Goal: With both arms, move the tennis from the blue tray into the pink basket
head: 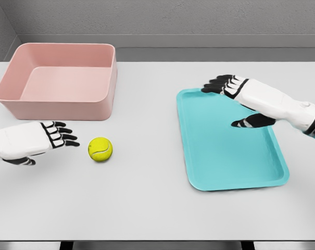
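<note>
A yellow-green tennis ball (100, 149) lies on the white table, between the pink basket (61, 109) and the blue tray (219, 156). My left hand (59, 134) hovers just left of the ball, fingers spread and pointing toward it, a small gap between them. Over the tray's far right part my right hand (227, 99) is open, fingers reaching left past the tray's back edge and thumb hanging down. Neither hand holds anything. The tray holds nothing, and the basket's inside shows bare.
The white table (147, 198) stretches wide in front of the ball and tray. A grey wall runs behind the table's far edge. The basket stands at the back left, the tray at the right.
</note>
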`<action>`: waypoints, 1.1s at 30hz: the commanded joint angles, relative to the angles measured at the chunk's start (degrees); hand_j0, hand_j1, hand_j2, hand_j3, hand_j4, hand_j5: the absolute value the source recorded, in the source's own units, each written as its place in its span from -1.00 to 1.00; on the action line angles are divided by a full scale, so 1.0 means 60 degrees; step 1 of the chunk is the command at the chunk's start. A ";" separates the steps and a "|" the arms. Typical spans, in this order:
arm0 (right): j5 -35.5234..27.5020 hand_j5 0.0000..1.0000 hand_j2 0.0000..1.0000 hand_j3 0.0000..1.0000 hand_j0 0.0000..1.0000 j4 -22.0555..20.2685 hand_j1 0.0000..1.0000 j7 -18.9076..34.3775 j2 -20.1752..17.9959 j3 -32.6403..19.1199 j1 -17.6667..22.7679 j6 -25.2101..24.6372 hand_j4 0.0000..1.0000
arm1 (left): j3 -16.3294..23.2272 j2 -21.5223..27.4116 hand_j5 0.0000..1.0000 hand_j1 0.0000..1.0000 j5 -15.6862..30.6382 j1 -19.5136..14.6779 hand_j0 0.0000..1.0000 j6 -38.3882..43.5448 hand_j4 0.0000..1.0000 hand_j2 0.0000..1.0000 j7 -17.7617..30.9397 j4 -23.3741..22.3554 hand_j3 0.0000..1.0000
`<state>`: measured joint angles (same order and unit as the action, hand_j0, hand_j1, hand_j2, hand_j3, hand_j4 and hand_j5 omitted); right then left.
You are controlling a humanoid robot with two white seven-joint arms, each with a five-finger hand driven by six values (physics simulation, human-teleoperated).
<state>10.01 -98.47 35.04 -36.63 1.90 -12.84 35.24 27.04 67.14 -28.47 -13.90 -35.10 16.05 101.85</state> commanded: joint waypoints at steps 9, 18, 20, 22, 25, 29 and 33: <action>-0.0628 1.00 1.00 1.00 1.00 -0.0244 1.00 -0.0007 0.0773 -0.2954 0.1979 -0.0040 1.00 | 0.0371 -0.1566 1.00 1.00 -0.0851 -0.0774 1.00 0.0016 1.00 1.00 0.0006 0.0047 1.00; -0.0657 1.00 1.00 1.00 1.00 -0.0215 1.00 -0.0007 0.0802 -0.2924 0.2331 -0.0040 1.00 | 0.1616 -0.1786 1.00 1.00 -0.0866 -0.1726 1.00 0.0016 1.00 1.00 -0.0008 -0.0129 1.00; -0.0672 1.00 1.00 1.00 1.00 -0.0200 1.00 -0.0007 0.0802 -0.2924 0.2331 -0.0040 1.00 | 0.1983 -0.1845 1.00 1.00 -0.0895 -0.2049 1.00 0.0016 1.00 1.00 -0.0008 -0.0246 1.00; -0.0657 1.00 1.00 1.00 1.00 -0.0200 1.00 -0.0007 0.0817 -0.2910 0.2331 -0.0040 1.00 | 0.2027 -0.1845 1.00 1.00 -0.0910 -0.2108 1.00 0.0016 1.00 1.00 0.0006 -0.0246 1.00; -0.0672 1.00 1.00 1.00 1.00 -0.0186 1.00 -0.0007 0.0817 -0.2910 0.2346 -0.0040 1.00 | 0.2305 -0.1757 1.00 1.00 -0.0705 -0.2239 1.00 0.0016 1.00 1.00 -0.0008 -0.0261 1.00; -0.0686 1.00 1.00 1.00 1.00 -0.0200 1.00 -0.0007 0.0817 -0.2910 0.2346 -0.0040 1.00 | 0.2305 -0.1727 1.00 1.00 -0.0134 -0.2269 1.00 0.0016 1.00 1.00 -0.0008 -0.0436 1.00; -0.0672 1.00 1.00 1.00 1.00 -0.0171 1.00 -0.0007 0.0817 -0.2910 0.2346 -0.0040 1.00 | 0.2320 -0.1800 1.00 1.00 0.0116 -0.2269 1.00 0.0016 1.00 1.00 -0.0008 -0.0568 1.00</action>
<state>6.43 -99.51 35.03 -31.69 -15.56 1.23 35.17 40.89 56.43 -28.95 -27.60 -35.07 16.03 98.78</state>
